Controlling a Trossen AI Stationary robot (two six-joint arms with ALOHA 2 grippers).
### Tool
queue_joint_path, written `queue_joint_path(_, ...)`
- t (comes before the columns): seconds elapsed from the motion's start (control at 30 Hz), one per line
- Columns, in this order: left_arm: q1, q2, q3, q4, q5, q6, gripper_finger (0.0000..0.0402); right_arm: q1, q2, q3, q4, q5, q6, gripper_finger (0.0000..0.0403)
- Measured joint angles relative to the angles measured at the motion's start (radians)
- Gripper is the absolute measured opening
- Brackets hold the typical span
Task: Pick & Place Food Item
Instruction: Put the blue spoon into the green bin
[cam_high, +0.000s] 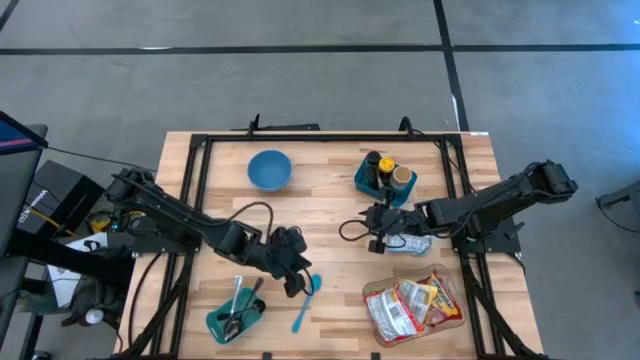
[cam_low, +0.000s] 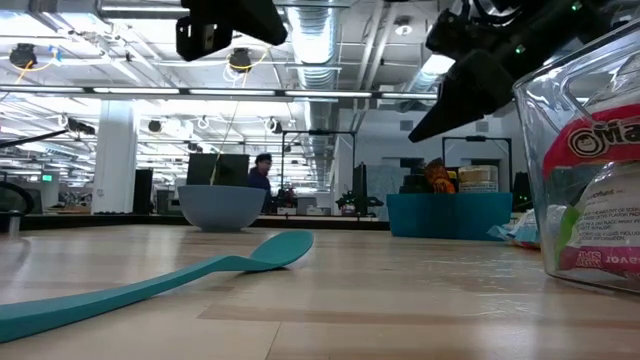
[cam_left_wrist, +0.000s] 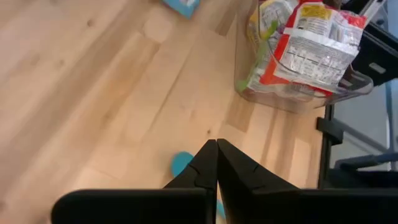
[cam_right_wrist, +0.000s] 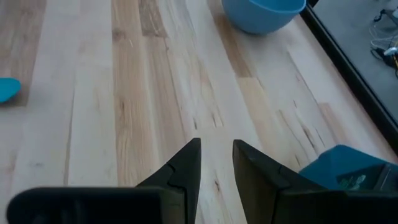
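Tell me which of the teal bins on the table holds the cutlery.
The teal bin at the table's near left corner, beside the blue spoon, holds metal cutlery. The other teal bin, near the far edge, holds bottles and jars instead.

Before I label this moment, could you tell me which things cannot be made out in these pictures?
- Clear container of food packets: cut off by the right edge in the low view.
- Teal bin: its jars are too small to read in the high view.
- Packet beside the right hand: partly hidden under the arm in the high view.
- Utensils in the teal tray: too small to identify.
- Person in the low view: too distant.
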Motion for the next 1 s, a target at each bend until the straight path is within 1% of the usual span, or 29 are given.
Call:
queue_joint_path(0.13, -0.025, 0.026, 0.017, -0.060, 0.000, -0.097, 0.0000, 0.000, 0.000, 0.000, 0.004, 0.000, 0.007, 0.0087)
queue_joint_path(0.3, -0.040, 0.059, 0.023, -0.070, 0.016, -0.179, 0.0000, 0.000, 0.000, 0.000, 0.016, 0.000, 0.007, 0.0087)
queue_joint_path(0.43, -0.042, 0.091, 0.022, -0.045, 0.054, -0.196, 0.0000, 0.000, 0.000, 0.000, 0.022, 0.000, 0.007, 0.0087)
queue_joint_path(0.63, -0.042, 0.135, 0.027, -0.025, 0.079, -0.196, 0.0000, -0.002, 0.001, 0.000, 0.024, 0.001, 0.006, 0.0087)
queue_joint_path(0.8, -0.042, 0.195, 0.099, -0.040, 0.115, -0.196, 0.0000, -0.002, 0.001, 0.000, 0.025, 0.024, 0.005, 0.0087)
queue_joint_path(0.93, -0.042, 0.246, 0.172, -0.150, 0.128, -0.203, 0.0000, 0.000, 0.001, 0.000, 0.028, 0.025, 0.005, 0.0087)
queue_joint_path(1.0, -0.045, 0.262, 0.194, -0.192, 0.132, -0.235, 0.0000, 0.001, 0.001, 0.000, 0.028, 0.025, 0.004, 0.0087)
